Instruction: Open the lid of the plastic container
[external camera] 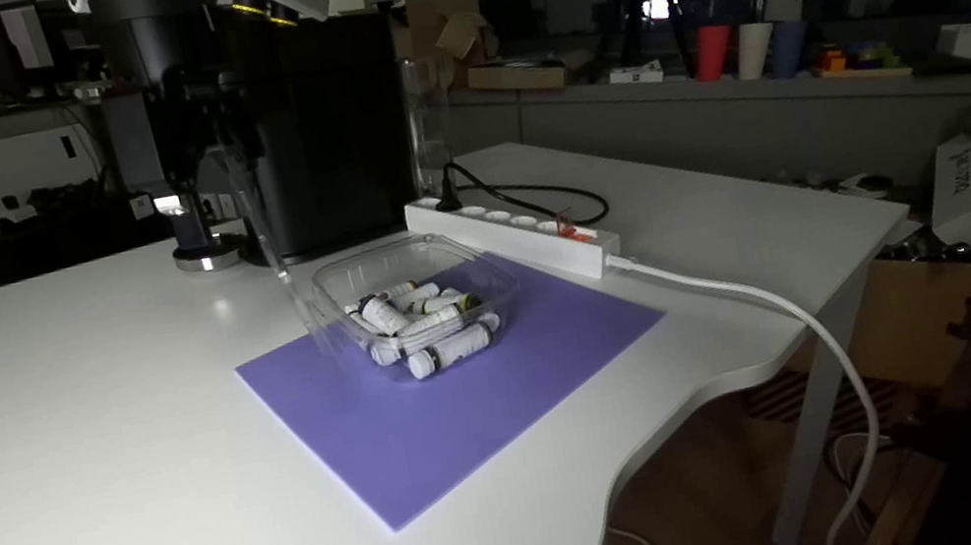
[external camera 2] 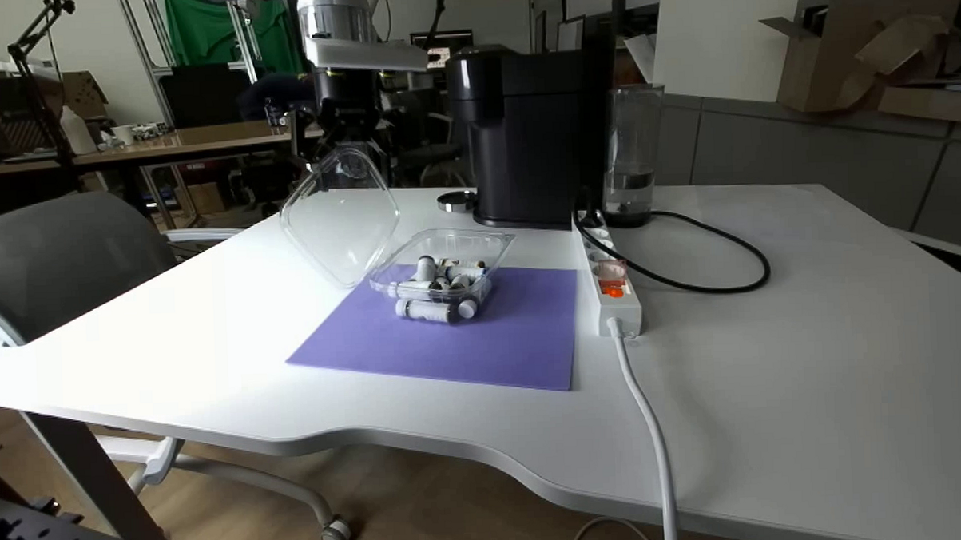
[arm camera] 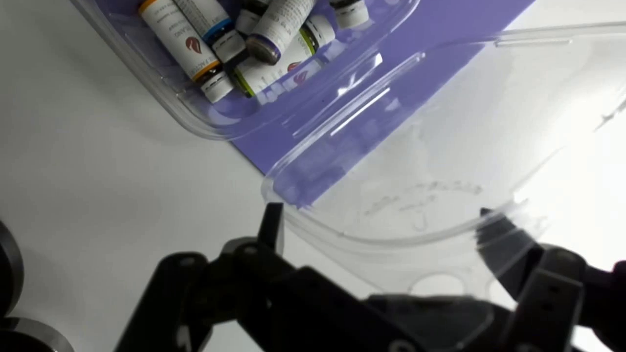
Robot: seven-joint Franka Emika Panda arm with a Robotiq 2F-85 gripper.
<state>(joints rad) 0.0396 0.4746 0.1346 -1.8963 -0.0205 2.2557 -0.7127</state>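
A clear plastic container [external camera: 375, 267] sits on a purple square mat [external camera 2: 499, 353], its top uncovered. In an exterior view it covers the mat's far left corner, and in the wrist view one rounded corner reaches past the mat's edge over the white table [external camera 2: 212, 375]. Small white-capped bottles [arm camera: 178, 41] (some banded in orange, blue or yellow-green) lie heaped inside. The clear, rounded-rectangular lid [external camera 2: 341, 219] stands steeply tilted just beside the container; whether the two touch, I cannot tell. At the lid's upper edge is the black gripper [arm camera: 381, 220], its fingers spread wide, with a stretch of that edge between them in the wrist view; contact is hard to judge through the transparent plastic. In an exterior view, a white power strip [external camera 2: 622, 309] lies just beyond the mat's right edge; a black cable [external camera 2: 705, 291] loops from it across the table, and a white cord [external camera 2: 650, 414] runs from its near end over the table's curved near edge. Behind the container, near the table's far edge, stands a tall black coffee machine [external camera 2: 532, 148].
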